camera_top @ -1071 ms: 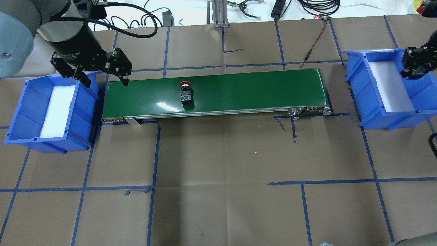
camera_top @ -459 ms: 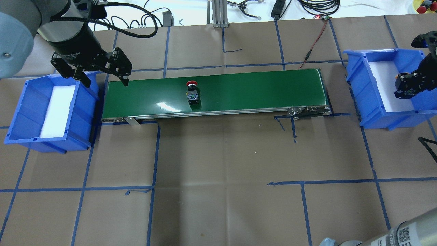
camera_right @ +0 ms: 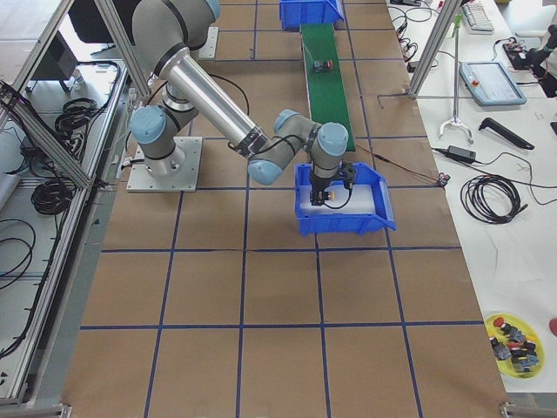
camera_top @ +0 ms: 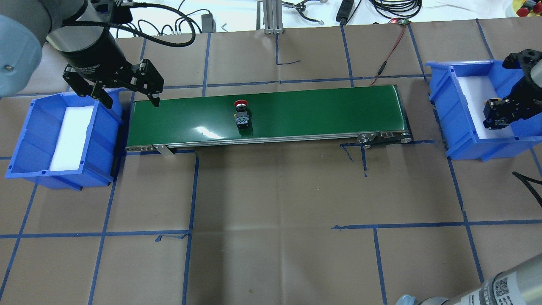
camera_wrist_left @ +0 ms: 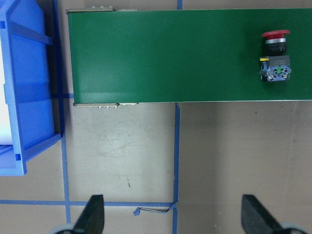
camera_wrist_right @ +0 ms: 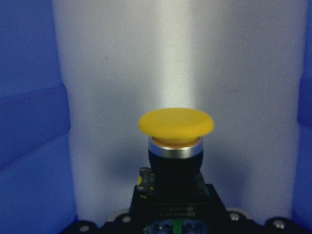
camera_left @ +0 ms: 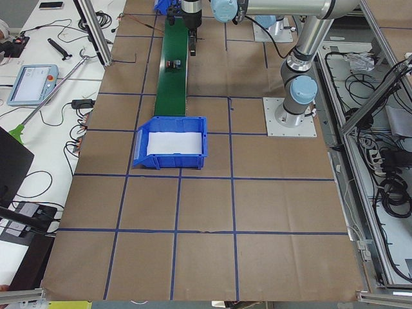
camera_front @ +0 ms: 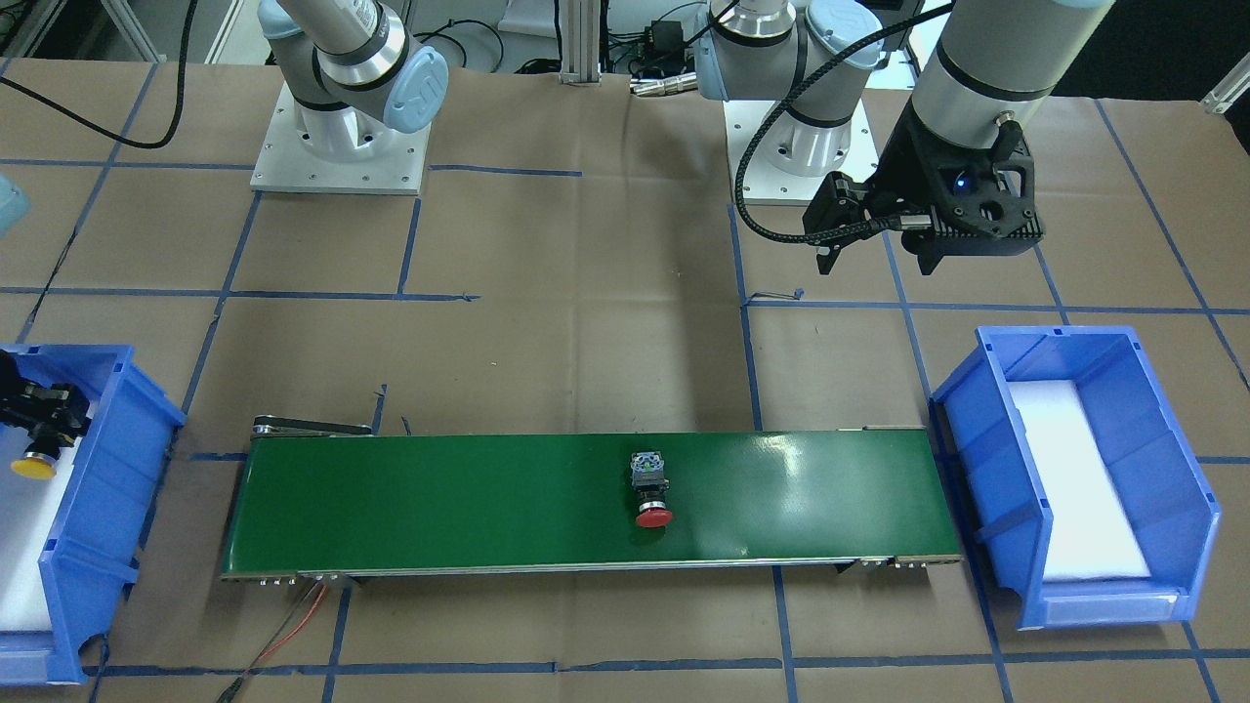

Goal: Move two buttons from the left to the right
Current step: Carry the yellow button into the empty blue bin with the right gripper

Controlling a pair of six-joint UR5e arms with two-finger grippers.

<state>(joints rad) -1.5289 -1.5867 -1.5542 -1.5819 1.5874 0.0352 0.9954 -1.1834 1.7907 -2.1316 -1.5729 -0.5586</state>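
The red-capped button (camera_top: 241,113) lies on its side on the green conveyor belt (camera_top: 322,108), left of the belt's middle; it also shows in the front view (camera_front: 651,490) and the left wrist view (camera_wrist_left: 276,54). My left gripper (camera_top: 129,98) is open and empty, raised over the belt's left end. My right gripper (camera_top: 496,115) is shut on the yellow-capped button (camera_wrist_right: 175,141) and holds it low inside the right blue bin (camera_top: 459,131), over the white foam. The yellow cap also shows in the front view (camera_front: 32,467).
The left blue bin (camera_top: 25,140) holds only a white foam pad. A red wire (camera_top: 391,48) runs from the belt's right end to the back edge. A yellow plate of spare buttons (camera_right: 513,335) lies on the side bench. Blue tape lines mark the brown table.
The red-capped button has travelled a little to the right along the belt. My right gripper has moved with the yellow-capped button toward the near side of the right bin. The left arm has not moved.
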